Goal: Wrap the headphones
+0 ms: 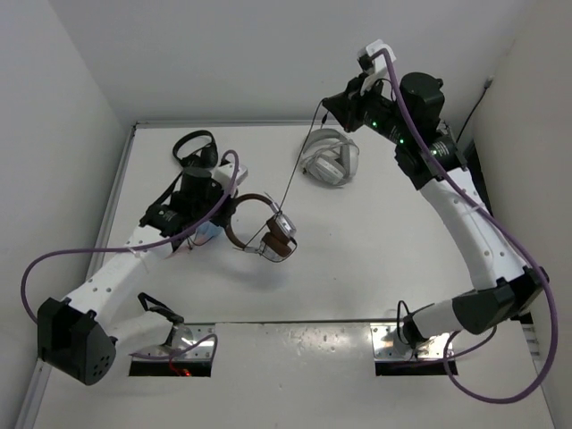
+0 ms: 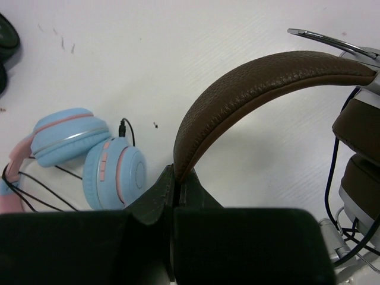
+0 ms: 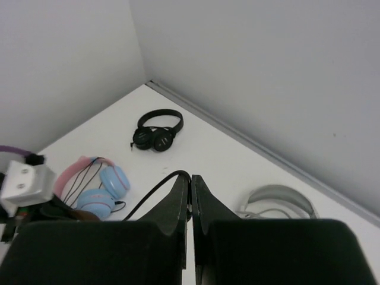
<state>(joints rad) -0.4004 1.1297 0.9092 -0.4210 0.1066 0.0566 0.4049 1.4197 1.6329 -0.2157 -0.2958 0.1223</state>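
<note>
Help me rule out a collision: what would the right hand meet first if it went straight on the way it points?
Likely the grey back wall; depth is unclear. The right hand is shut on the thin black cable.

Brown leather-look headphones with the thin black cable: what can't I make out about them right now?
- Thin black cable, free end: right wrist view, mostly hidden just below the fingers of the shut right gripper; top view, too small to tell.
- Silver-and-brown earcups: left wrist view, cut by the right edge.
- Brown headband, near end: left wrist view, hidden behind the shut left gripper.
</note>
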